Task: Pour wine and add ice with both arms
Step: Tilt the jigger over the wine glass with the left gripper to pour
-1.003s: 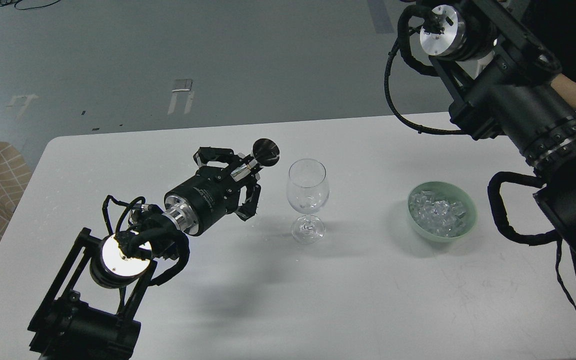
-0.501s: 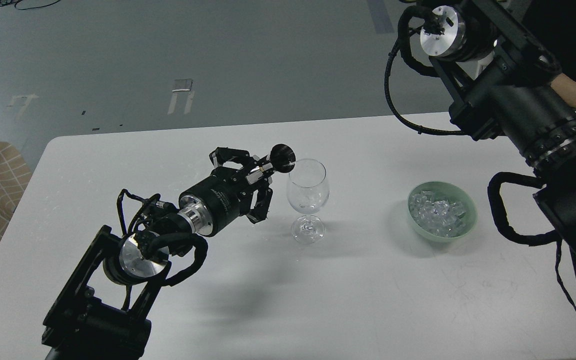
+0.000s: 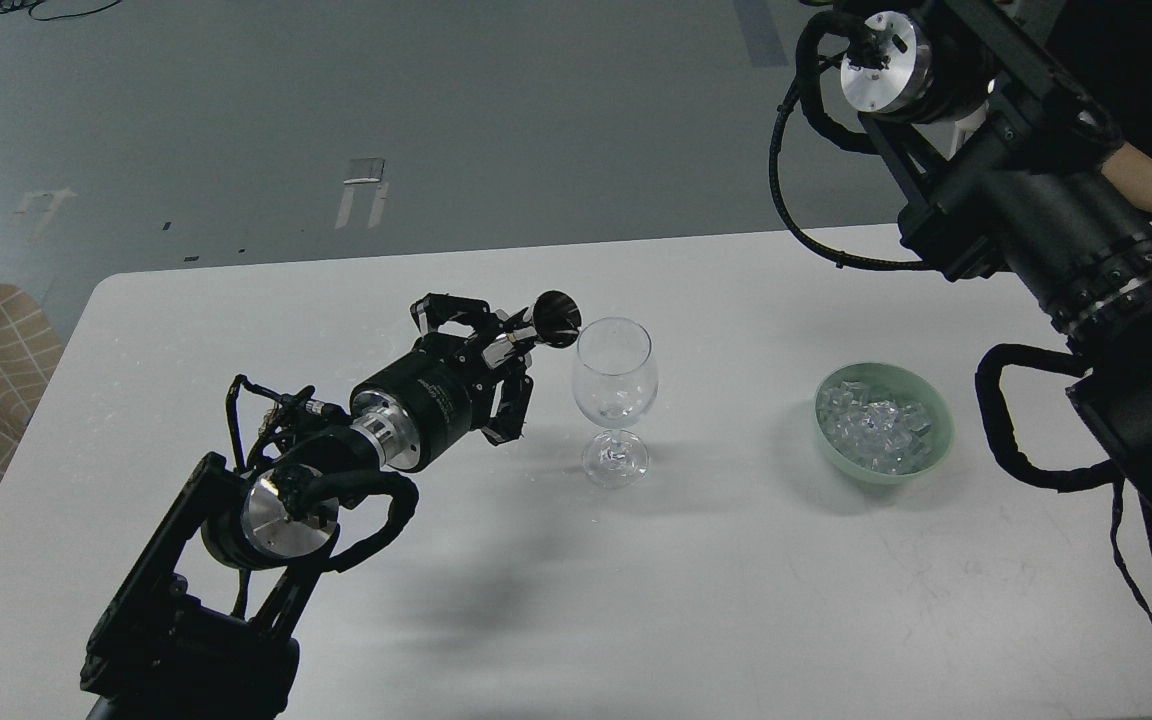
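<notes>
My right arm runs out past the frame's right and top edges, so I can't see its jaws. Any wine inside the glass is too faint to tell.

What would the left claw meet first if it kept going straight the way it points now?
The wine glass, if anything. The left claw, shut on a small metal measuring cup, points to the back right, past the glass just above its rim, though depth is hard to judge.
</notes>
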